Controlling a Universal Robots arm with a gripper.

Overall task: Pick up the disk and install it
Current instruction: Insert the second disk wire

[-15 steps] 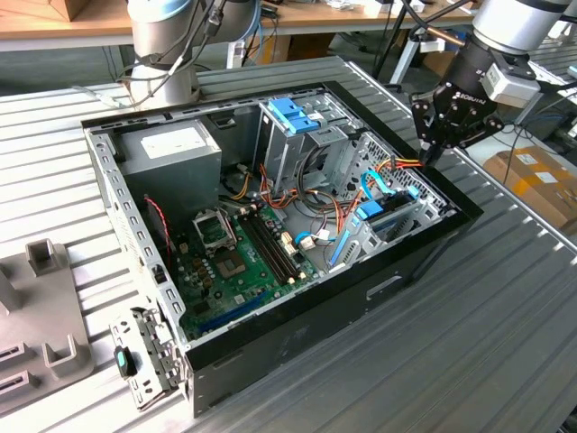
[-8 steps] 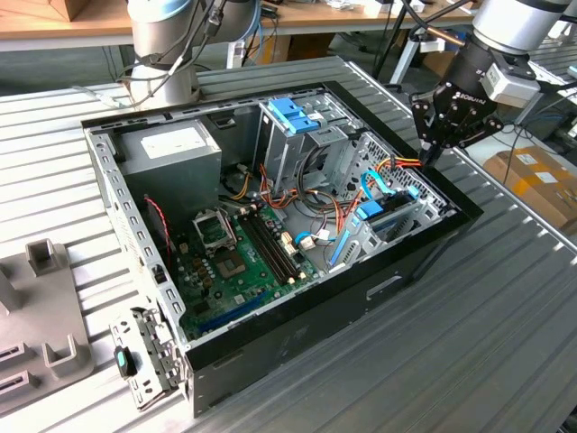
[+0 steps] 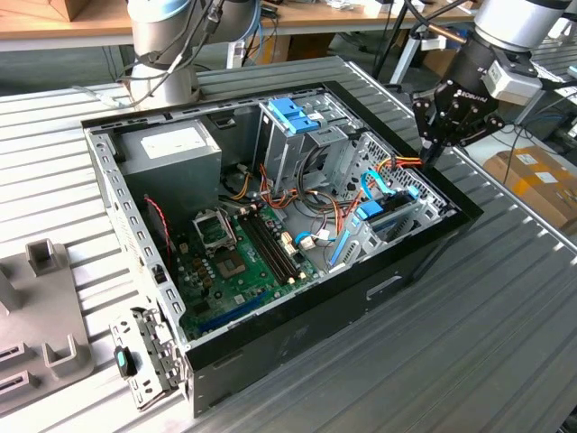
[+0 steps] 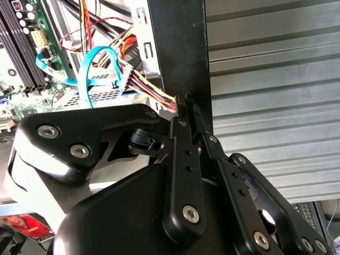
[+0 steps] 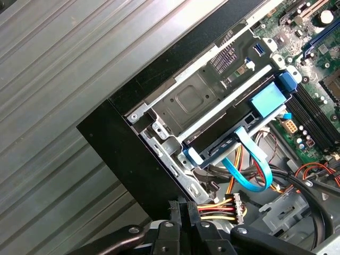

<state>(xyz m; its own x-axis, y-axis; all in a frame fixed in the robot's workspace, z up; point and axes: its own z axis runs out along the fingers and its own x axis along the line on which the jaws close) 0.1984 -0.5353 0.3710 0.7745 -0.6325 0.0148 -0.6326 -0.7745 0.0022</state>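
gripper hovering at computer case edge, fingers closed on coloured power wires. disk seated in bay: rigid, moderately heavy, shock-sensitive; best gripped by blue side rails.

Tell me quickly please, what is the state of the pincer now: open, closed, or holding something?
Pincer: holding something, the coloured power wires; it hovers at the edge of the computer case.
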